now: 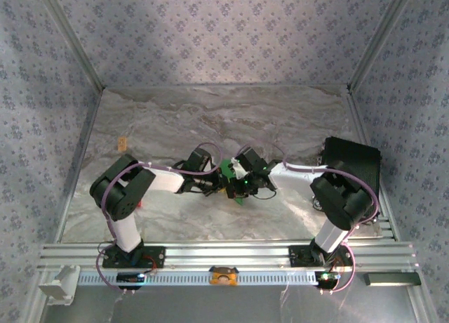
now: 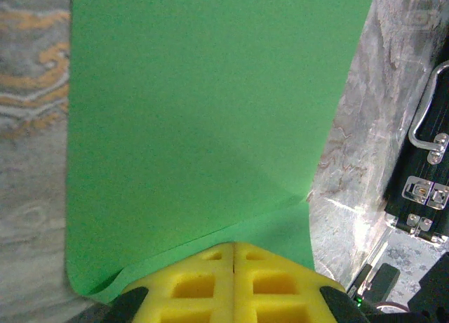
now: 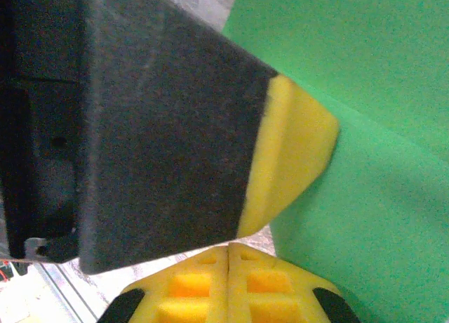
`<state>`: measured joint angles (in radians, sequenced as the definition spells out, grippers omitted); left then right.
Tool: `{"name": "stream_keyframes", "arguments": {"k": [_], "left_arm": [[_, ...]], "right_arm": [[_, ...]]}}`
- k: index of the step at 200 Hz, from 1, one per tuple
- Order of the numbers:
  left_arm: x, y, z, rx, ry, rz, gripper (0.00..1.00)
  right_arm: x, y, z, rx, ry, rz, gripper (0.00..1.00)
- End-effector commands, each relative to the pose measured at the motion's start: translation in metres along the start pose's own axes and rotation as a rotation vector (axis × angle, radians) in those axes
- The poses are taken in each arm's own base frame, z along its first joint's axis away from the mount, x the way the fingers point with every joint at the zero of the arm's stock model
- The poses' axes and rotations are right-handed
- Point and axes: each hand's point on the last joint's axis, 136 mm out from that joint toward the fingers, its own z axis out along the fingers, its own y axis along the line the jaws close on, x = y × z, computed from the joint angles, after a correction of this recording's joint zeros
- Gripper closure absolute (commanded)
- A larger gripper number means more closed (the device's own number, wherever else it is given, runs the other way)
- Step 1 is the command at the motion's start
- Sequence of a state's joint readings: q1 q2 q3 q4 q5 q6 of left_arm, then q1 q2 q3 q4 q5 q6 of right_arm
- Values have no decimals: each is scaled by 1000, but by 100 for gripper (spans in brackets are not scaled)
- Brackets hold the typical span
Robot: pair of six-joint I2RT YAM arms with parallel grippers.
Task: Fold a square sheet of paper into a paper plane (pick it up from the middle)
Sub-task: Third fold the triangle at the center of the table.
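The left arm (image 1: 125, 191) and right arm (image 1: 344, 196) are showing white tubes between chunky black joints, and purple cables (image 1: 100, 203) are looping along them. Black base plates (image 1: 137, 256) are sitting under each. Up close, the fingers (image 2: 193, 284) are wearing bright yellow pads (image 3: 200, 288) with square cut-outs.

This is a robotics lab test cell, not a home. The patterned panels (image 1: 224, 35) wall in a marble-look bench (image 1: 210, 119) behind and to both sides of the left gripper (image 1: 219, 186) and right gripper (image 1: 242, 187). Bare aluminium framing (image 1: 224, 251) runs nearer than both, carrying the arm bases (image 1: 133, 256). Out past the right gripper sits a black latched case (image 1: 351, 161), seemingly an equipment box.
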<state>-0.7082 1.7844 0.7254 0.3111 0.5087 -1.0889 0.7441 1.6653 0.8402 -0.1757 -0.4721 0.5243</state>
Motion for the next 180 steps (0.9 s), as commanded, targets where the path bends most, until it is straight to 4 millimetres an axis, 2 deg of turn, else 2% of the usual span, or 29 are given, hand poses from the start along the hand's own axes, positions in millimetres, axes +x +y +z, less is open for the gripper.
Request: {"name": "stream_keyframes", "arguments": {"k": [1, 180], "left_arm": [[2, 9, 3, -36, 12, -2, 100], [1, 13, 3, -54, 14, -2, 100]], "right_arm": [[12, -15, 3, 39, 37, 26, 95], [44, -25, -6, -34, 27, 128, 94]]}}
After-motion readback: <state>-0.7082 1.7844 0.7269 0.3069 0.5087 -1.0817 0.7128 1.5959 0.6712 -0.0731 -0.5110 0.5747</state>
